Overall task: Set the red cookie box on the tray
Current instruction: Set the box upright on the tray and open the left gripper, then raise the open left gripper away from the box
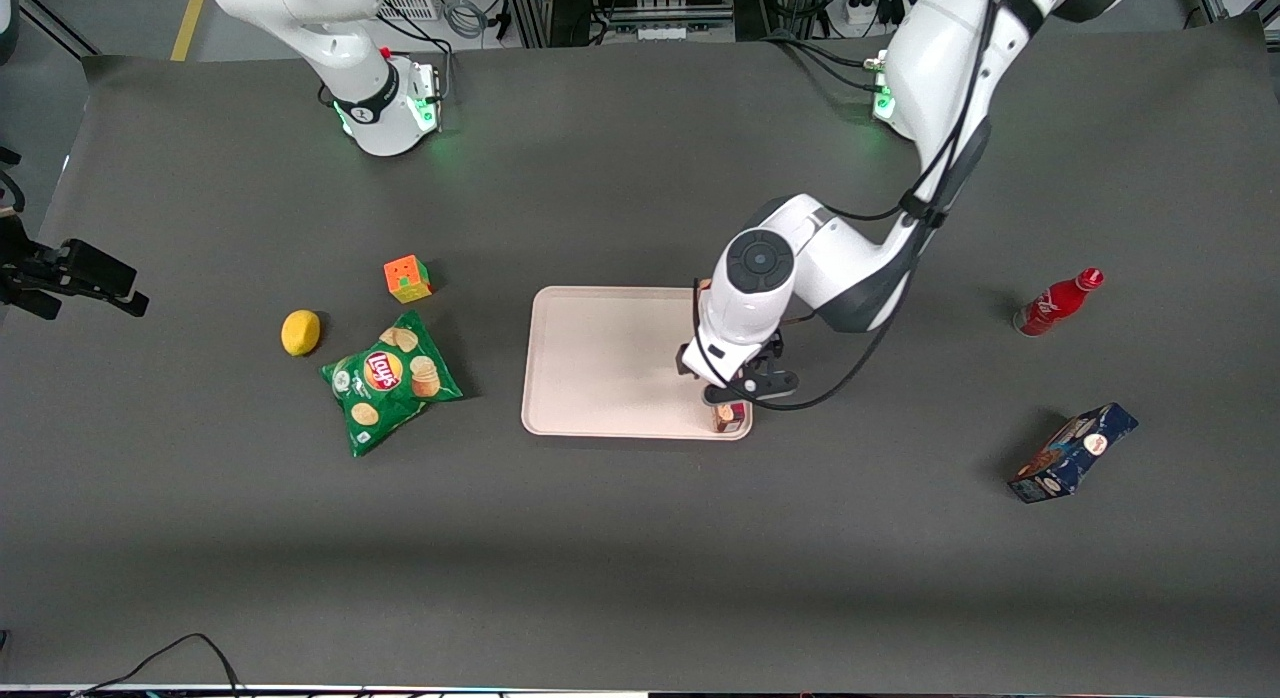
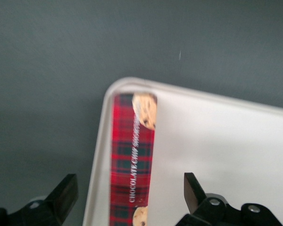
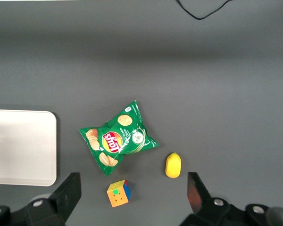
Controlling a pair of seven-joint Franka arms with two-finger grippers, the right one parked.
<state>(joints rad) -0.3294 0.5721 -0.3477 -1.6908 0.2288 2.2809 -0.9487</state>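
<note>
The claw stands wide open directly above the red cookie box, which lies lengthwise along the tray edge, reaching its corner.

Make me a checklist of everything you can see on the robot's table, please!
Surface: dark grey table mat.
Job's things: red cookie box lies inside the tray, along its rim at a corner.
Clutter: chips bag, lemon and puzzle cube toward the parked arm's end; soda bottle and blue snack box toward the working arm's.
Grippers: end effector above the box, fingers open, apart from it.
Cables: black cable at the table edge nearest the camera.
Surroundings: equipment racks.
</note>
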